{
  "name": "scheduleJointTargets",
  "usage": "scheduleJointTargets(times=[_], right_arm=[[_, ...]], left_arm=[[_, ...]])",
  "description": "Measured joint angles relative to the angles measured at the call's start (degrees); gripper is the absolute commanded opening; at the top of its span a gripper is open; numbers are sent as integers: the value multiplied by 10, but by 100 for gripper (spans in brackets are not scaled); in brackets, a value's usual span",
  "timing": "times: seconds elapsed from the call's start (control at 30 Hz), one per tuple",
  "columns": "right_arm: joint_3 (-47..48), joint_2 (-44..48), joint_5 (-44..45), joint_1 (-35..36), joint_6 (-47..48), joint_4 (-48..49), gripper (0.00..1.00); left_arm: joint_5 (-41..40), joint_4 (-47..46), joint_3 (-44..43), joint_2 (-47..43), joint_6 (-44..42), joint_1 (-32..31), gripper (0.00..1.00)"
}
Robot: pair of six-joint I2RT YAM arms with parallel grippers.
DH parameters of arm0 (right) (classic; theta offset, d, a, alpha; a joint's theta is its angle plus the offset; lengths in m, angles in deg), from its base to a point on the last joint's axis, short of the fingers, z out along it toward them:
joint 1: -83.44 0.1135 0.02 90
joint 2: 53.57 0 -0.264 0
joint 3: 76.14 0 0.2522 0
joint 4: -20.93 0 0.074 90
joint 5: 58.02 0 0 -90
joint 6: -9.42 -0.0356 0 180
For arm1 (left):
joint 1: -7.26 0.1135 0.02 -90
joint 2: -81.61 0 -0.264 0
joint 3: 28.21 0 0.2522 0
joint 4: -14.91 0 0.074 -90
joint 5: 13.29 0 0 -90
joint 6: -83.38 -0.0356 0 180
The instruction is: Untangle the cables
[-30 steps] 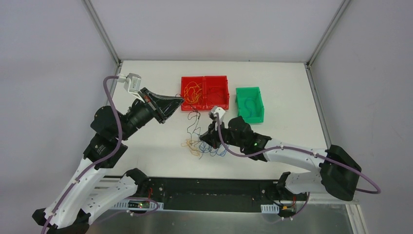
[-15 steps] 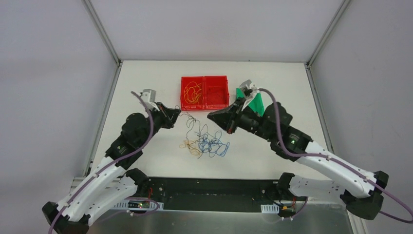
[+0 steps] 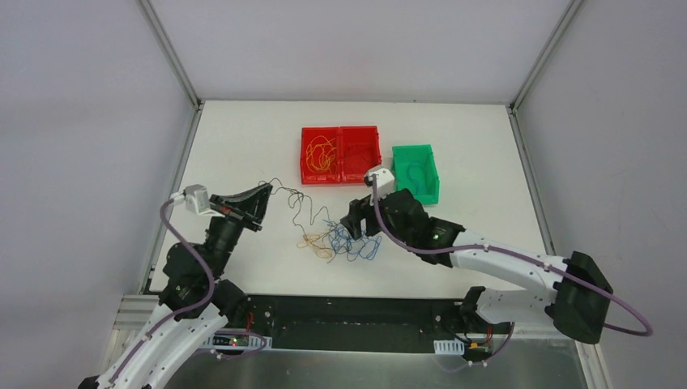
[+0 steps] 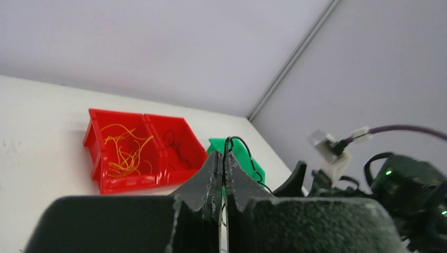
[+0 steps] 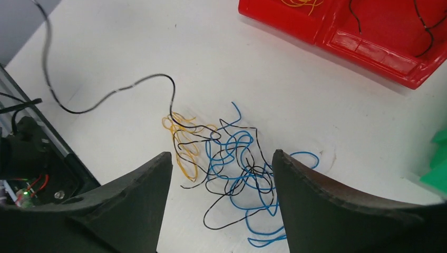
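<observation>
Left wrist view: the left gripper (image 4: 222,161) is pressed together, pinching a dark cable (image 4: 226,142). From the right wrist, the right gripper (image 5: 221,158) is spread over the tangled cables (image 5: 232,171), blue, yellow-orange and dark, lying on the worktop (image 5: 132,47); the red bin (image 5: 321,29) sits at 1 o'clock.

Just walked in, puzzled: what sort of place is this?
Likely a robot test cell: white table walled by grey panels, two arms bolted at its edge, red bin, green bin.
</observation>
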Motion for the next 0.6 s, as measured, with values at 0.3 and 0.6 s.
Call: scheduleJointTargets(times=[0.3,0.6], right_arm=[[-2,-126,-47,3,57,113,74],[40,-226,-94,11,111,146,15]], left_arm=[[-67,15,37,-132,-4,-28,0],[-76,28,37,-125,-17,-41,0]])
